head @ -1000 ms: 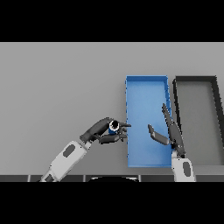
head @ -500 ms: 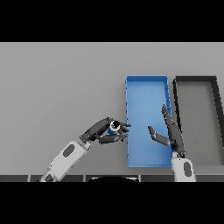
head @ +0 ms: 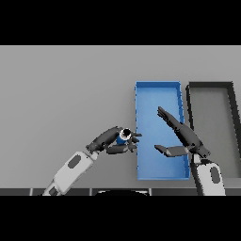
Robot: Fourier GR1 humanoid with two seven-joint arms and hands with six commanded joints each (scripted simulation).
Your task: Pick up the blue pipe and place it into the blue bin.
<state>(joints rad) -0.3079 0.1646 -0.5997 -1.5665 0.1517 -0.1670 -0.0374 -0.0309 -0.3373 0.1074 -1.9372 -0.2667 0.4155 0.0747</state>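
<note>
The right hand's fingers have swung left from a second ago, while the left hand [head: 112,140] has crept slightly toward the blue bin [head: 158,91], fingers curled round the blue pipe [head: 123,137] (open end facing up), held just beside the bin's left wall. The right hand [head: 182,136] hangs over the bin with fingers straight and spread. A dark bin [head: 211,85] sits just right of the blue one on the grey table [head: 61,89].

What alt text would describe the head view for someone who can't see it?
The robot's left hand holds a small blue pipe beside the left wall of a rectangular blue bin on a grey table. Its open right hand hovers over the bin, with a dark grey bin alongside.
</note>
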